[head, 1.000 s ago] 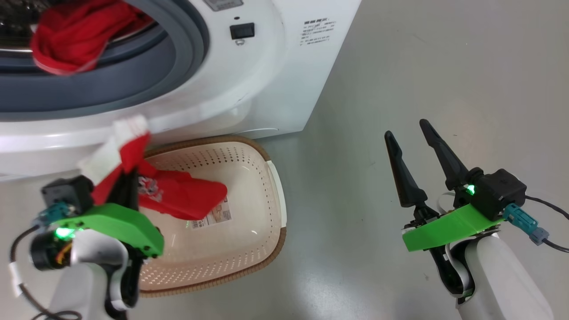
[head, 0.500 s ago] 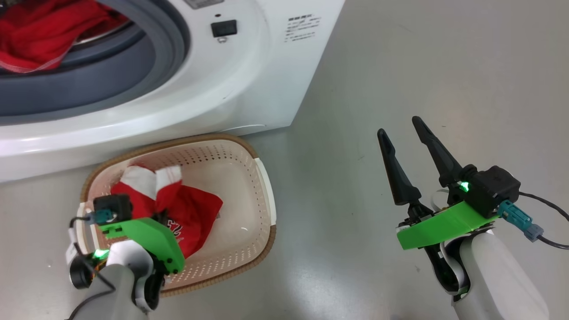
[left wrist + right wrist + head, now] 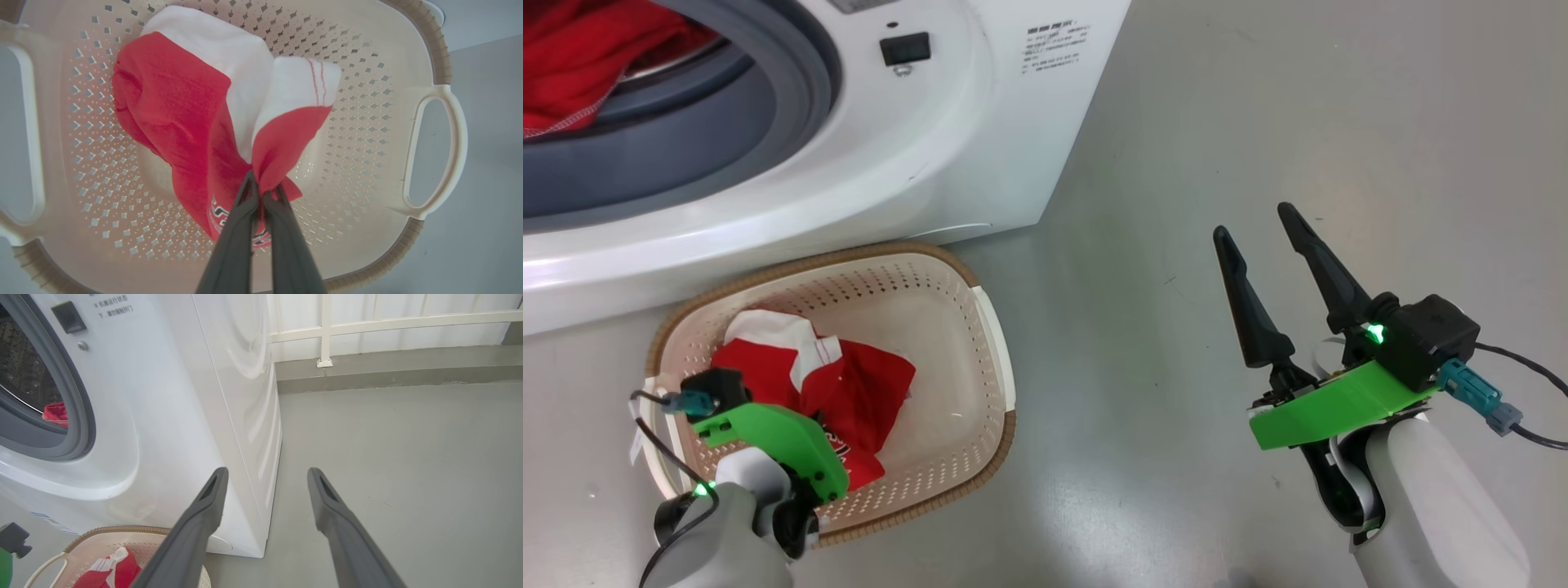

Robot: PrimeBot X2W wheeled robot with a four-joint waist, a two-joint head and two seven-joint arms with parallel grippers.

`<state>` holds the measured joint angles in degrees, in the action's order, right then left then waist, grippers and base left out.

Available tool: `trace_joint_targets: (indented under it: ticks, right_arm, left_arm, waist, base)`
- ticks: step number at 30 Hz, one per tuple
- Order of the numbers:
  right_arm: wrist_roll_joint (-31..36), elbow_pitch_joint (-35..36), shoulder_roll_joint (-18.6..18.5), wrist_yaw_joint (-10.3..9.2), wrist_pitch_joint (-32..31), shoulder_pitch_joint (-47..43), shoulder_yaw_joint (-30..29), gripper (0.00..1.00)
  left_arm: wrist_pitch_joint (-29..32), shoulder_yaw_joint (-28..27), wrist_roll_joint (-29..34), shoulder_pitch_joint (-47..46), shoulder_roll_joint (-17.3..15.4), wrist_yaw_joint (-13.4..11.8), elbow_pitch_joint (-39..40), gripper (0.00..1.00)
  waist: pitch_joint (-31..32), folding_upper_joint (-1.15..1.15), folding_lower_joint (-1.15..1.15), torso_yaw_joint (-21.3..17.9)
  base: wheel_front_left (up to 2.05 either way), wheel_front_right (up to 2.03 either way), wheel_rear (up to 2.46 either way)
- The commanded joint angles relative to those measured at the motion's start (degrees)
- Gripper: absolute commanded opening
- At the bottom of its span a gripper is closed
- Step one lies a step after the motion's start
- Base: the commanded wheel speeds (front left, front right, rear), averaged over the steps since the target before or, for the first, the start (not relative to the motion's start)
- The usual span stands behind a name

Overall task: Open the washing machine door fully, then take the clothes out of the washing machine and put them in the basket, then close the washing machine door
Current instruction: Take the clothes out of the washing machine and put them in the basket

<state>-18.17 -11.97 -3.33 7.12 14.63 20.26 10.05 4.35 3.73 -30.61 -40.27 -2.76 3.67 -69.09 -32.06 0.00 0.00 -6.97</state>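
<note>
One red-and-white garment [image 3: 175,122] now lies in the basket [image 3: 947,318], lowered from above it within the last second. The left gripper [image 3: 264,184] is clamped on a fold, so letting go should come next. More red clothes [image 3: 572,57] sit in the washer [image 3: 980,147], cut off by the frame, count unclear. The right gripper [image 3: 1254,220] hangs spread and empty over the floor [image 3: 1258,122].

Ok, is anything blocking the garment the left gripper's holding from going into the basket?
Nothing visible does: the red and white garment, pinched in the shut left gripper, is already down inside the basket.
</note>
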Motion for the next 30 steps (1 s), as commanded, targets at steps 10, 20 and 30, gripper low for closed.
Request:
trace_joint_targets:
  ticks: [10, 20, 30]
  right_arm:
    - [-0.6, 1.0, 0.4, 0.36, 0.4, -0.4, 0.9, 1.00]
    - [-0.4, 0.4, 0.4, 0.36, 0.4, -1.2, 0.6, 1.00]
    - [0.0, -0.1, -0.3, 0.36, 0.4, -2.9, -0.1, 1.00]
  left_arm:
    - [-3.6, -0.7, -1.5, -1.2, -1.1, 2.6, -2.9, 1.00]
    - [-8.8, 0.5, -2.2, -0.8, -1.1, 3.6, -3.3, 1.00]
    - [-17.5, 4.9, -3.6, 2.9, -1.6, 3.8, 3.8, 1.00]
  waist:
    - [0.6, 0.00, 0.00, 0.4]
    - [3.2, 0.00, 0.00, 1.6]
    - [8.3, 0.00, 0.00, 3.3]
  base:
    - [0.00, 0.00, 0.00]
    - [0.00, 0.00, 0.00]
    - [0.00, 0.00, 0.00]
